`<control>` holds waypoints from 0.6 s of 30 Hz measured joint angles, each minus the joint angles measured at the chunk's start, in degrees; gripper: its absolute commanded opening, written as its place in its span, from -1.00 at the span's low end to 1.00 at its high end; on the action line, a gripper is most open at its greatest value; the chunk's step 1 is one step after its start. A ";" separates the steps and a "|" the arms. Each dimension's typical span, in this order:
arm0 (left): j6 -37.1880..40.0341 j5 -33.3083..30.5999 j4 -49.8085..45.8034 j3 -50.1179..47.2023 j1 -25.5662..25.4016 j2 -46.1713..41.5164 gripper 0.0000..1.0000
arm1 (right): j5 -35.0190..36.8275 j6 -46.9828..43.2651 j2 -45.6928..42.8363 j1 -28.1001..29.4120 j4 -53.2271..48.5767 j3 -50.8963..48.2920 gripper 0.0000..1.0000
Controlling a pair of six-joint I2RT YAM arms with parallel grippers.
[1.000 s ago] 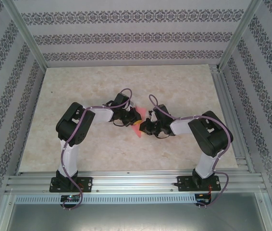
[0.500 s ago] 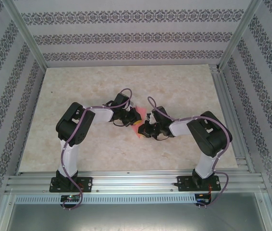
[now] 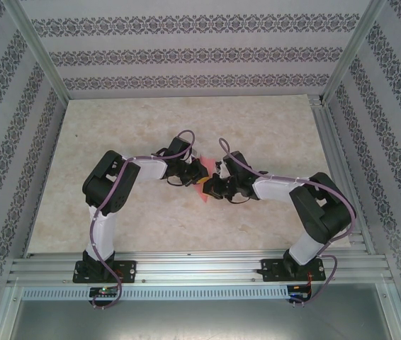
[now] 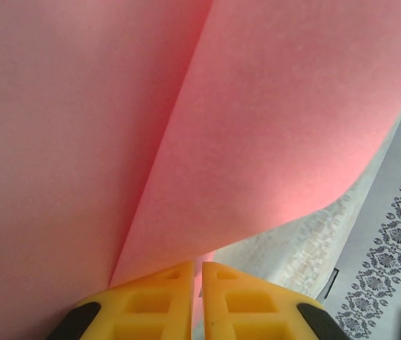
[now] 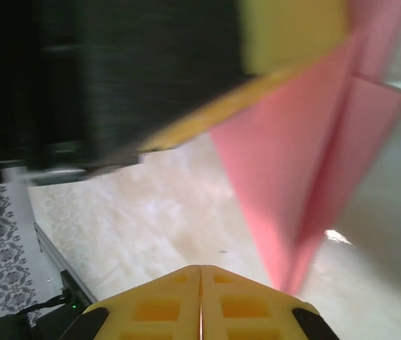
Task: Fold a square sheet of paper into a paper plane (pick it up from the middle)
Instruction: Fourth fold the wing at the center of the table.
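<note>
The pink sheet of paper (image 3: 202, 187) is folded along a crease and sits over the table between the two grippers, tapering to a point at its low end (image 5: 307, 170). My left gripper (image 3: 202, 172) is shut on its upper part; in the left wrist view the paper (image 4: 257, 127) curves up from between the yellow fingertips (image 4: 198, 265). My right gripper (image 3: 210, 188) is just right of the paper's lower end. In the right wrist view its fingers (image 5: 200, 269) are shut together with nothing between them. The paper's tip is a little to their right.
The beige marble tabletop (image 3: 137, 127) has free room all around the arms. Aluminium rails run along the right side (image 3: 342, 177) and the near edge (image 3: 200, 265). Patterned walls (image 3: 186, 53) enclose the cell. The left gripper's black body (image 5: 115, 85) looms close above the right wrist camera.
The right arm's elbow has swung out to the right and lower in the top view. Its gripper has lifted slightly. The left arm and the paper have stayed put.
</note>
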 measured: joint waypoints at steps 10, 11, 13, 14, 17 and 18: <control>0.22 0.00 -0.44 0.26 0.00 0.02 -0.72 | 0.35 0.63 6.27 0.31 1.64 -0.72 -0.83; 0.22 0.00 -0.48 0.26 0.00 0.02 -0.73 | 0.33 0.59 6.82 0.31 1.79 -0.92 -0.84; 0.33 0.00 -0.61 0.35 0.00 0.04 -0.73 | 0.24 0.52 6.95 0.31 1.86 -0.85 -0.85; 0.42 0.00 -0.81 0.44 0.00 0.07 -0.73 | 0.26 0.48 6.95 0.31 1.88 -0.87 -0.85; 0.59 0.00 -1.22 0.63 0.00 0.11 -0.73 | 0.24 0.46 6.95 0.31 1.90 -0.90 -0.86; 0.61 0.00 -1.22 0.63 0.00 0.11 -0.73 | 0.22 0.46 6.93 0.31 1.90 -0.90 -0.86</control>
